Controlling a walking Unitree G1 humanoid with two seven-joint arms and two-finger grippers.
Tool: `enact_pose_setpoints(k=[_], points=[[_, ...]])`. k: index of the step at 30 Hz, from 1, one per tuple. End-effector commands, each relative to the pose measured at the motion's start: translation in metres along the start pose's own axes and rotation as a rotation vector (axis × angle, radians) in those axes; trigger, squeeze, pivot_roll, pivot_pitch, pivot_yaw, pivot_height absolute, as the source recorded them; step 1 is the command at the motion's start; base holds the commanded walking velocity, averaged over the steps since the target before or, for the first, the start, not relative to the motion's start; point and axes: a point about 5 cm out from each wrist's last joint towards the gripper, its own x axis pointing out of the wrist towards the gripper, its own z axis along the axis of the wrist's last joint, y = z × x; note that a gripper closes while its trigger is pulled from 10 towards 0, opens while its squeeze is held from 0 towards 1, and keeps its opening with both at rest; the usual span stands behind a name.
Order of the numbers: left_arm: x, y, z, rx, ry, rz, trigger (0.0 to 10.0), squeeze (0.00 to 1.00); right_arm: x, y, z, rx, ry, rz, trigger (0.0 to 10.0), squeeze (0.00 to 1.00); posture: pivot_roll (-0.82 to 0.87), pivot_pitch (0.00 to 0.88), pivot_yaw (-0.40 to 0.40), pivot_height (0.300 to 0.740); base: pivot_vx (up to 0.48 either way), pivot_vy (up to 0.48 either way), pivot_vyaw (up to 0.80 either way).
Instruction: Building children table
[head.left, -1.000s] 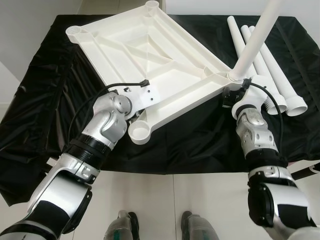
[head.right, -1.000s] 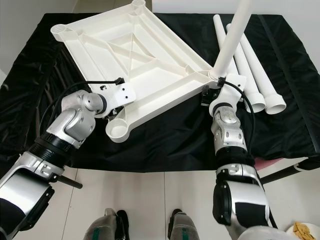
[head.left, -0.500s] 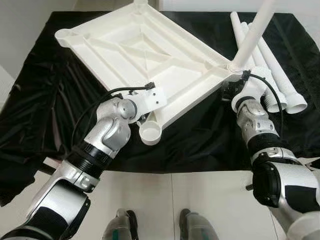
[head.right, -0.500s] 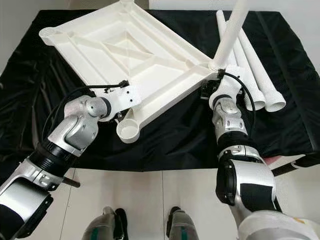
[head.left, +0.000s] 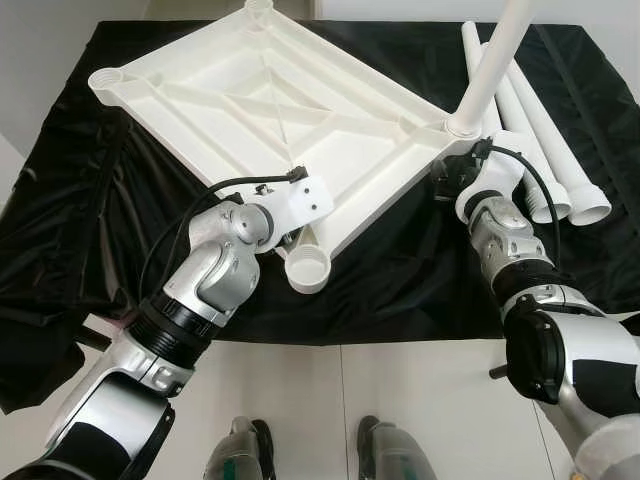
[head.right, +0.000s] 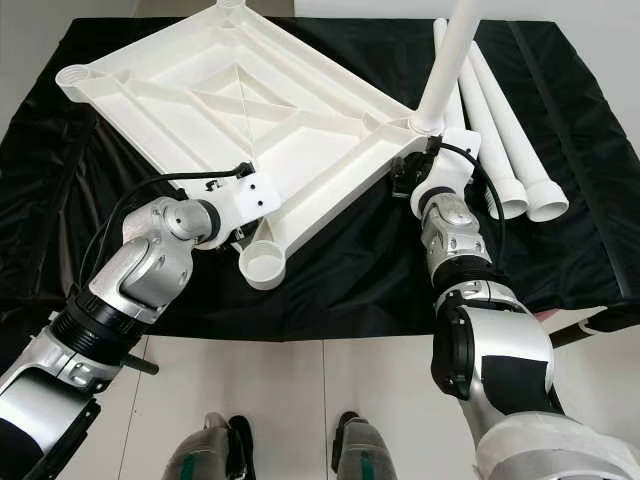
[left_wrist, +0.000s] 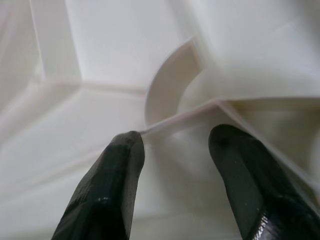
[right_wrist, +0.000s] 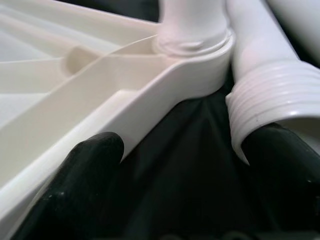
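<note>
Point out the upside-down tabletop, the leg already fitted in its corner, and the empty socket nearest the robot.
upside-down tabletop (head.left: 250, 100), left eye view, ribbed underside near the centre
fitted leg (head.left: 485, 70), left eye view, mid-shaft
empty socket (head.left: 308, 270), left eye view, round rim

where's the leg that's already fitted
The fitted leg stands in the tabletop's right corner socket, just above the right gripper, beside the loose legs.

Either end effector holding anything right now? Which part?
Left end effector straddles a rib of the upturned tabletop near its empty corner socket; whether it clamps cannot be told. Right end effector is open, holding nothing.
</note>
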Motion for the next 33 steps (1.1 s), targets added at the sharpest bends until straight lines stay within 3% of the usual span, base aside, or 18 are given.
enact_pose_setpoints(k=[1,13,23,26,32,33], points=[[-0.003,-0.031,0.034,0.095,-0.151,-0.297,10.0,0.00,0.006,0.045,0.013,-0.027,-0.043,0.195,10.0,0.00,0.00,0.151,0.021,0.740,0.000,0.000,0.00],[-0.007,-0.029,0.034,0.099,-0.149,-0.286,10.0,0.00,0.007,0.055,0.017,-0.035,-0.051,0.233,10.0,0.00,0.01,0.148,0.015,0.740,0.000,0.000,0.00],[-0.001,-0.020,0.035,0.062,-0.145,-0.217,10.0,0.00,0.006,0.037,0.013,-0.045,-0.053,0.200,10.0,0.00,-0.01,0.149,0.026,0.740,0.000,0.000,0.00],[0.002,-0.013,0.037,0.045,-0.148,-0.167,10.0,0.00,0.005,0.033,0.012,-0.047,-0.058,0.202,10.0,0.00,-0.01,0.149,0.030,0.740,0.000,0.000,0.00],[0.009,0.011,0.042,-0.112,-0.160,-0.031,10.0,0.00,0.002,0.024,0.009,-0.062,-0.071,0.201,10.0,0.00,-0.01,0.151,0.036,0.740,0.000,0.000,0.00],[0.009,0.014,0.043,-0.096,-0.163,-0.013,10.0,0.00,0.001,0.022,0.008,-0.059,-0.066,0.199,10.0,0.00,-0.01,0.151,0.037,0.740,0.000,0.000,0.00]])
